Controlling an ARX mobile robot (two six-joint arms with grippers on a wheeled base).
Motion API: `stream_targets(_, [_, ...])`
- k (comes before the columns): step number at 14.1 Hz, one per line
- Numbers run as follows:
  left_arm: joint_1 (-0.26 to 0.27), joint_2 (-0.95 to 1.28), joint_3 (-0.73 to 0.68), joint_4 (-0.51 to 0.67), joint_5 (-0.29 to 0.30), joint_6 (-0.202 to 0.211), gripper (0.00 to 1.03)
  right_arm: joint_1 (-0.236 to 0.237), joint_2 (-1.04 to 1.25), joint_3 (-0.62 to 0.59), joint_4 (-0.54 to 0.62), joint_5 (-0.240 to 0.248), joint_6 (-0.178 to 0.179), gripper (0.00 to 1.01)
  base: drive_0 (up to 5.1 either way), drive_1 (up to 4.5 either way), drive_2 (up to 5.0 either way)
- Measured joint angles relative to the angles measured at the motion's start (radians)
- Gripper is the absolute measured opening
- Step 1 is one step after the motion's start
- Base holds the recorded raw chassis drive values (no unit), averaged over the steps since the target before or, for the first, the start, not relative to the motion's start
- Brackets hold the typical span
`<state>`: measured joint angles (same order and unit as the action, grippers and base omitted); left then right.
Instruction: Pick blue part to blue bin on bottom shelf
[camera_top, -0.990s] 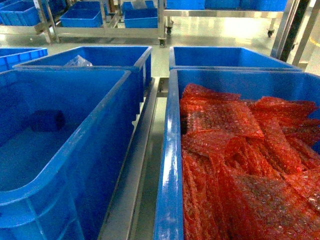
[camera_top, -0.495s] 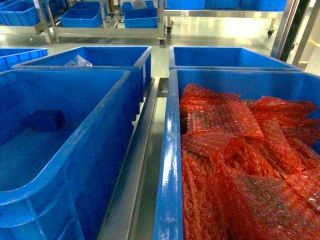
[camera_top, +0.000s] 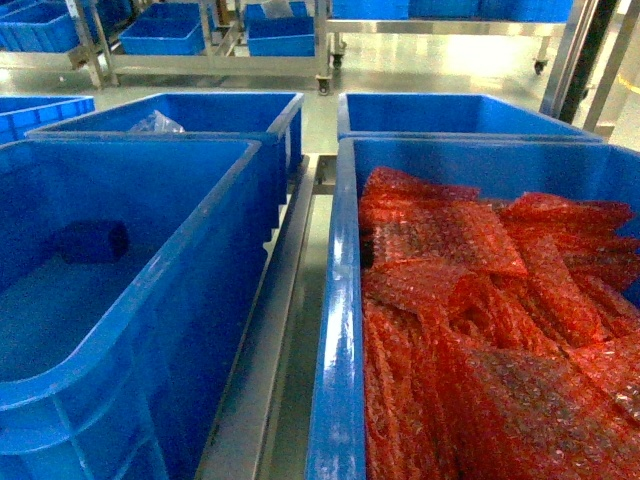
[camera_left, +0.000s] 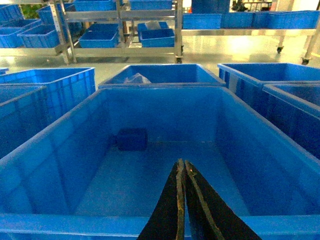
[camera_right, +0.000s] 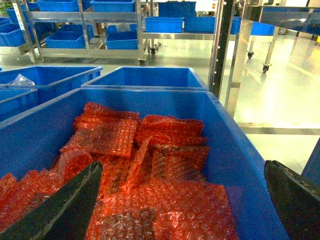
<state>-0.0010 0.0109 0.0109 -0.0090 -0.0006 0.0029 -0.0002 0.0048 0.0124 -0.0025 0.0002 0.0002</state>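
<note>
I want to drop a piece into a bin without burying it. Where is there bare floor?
The left blue bin has open floor all around the small dark blue block near its back wall, in front of the shut left claw. The right blue bin is crowded: red bubble-wrap bags cover its floor below the open right claw.

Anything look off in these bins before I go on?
Nothing looks damaged or spilled. The left bin holds a lone small blue block on its floor; the right bin is heaped untidily with red bubble-wrap bags.
</note>
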Motion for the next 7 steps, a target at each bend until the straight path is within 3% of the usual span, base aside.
stream_targets(3, [0.0, 0.0, 0.0, 0.005, 0.0, -0.002, 0.05, 0.0, 0.0, 0.0, -0.002, 0.0, 0.0, 0.98, 0.0, 0.0, 0.0])
stream_targets(7, [0.0, 0.0, 0.0, 0.005, 0.0, -0.002, 0.58, 0.0, 0.0, 0.0, -0.002, 0.0, 0.0, 0.98, 0.0, -0.22, 0.3])
